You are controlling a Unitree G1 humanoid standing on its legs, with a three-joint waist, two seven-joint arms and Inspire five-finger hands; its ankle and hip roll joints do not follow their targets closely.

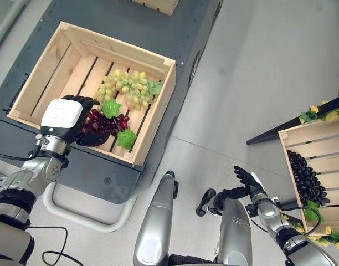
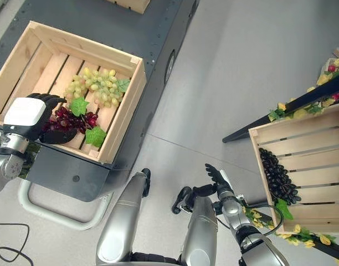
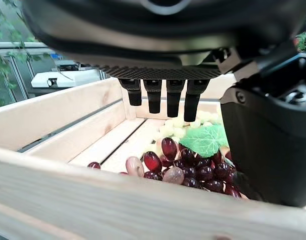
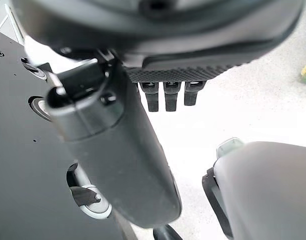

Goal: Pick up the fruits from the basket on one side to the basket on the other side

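Observation:
A wooden crate on my left holds a bunch of green grapes and a bunch of red grapes with green leaves. My left hand reaches over the crate's near wall. Its fingers are straight above the red grapes and its thumb is beside them, the hand open. A second wooden crate on my right holds black grapes. My right hand hangs open over the floor, left of that crate, holding nothing.
The left crate stands on a dark cart with a white tubular frame below. Another wooden crate sits farther back on the cart. A dark shelf edge with leaves and yellow flowers runs behind the right crate. Grey floor lies between both sides.

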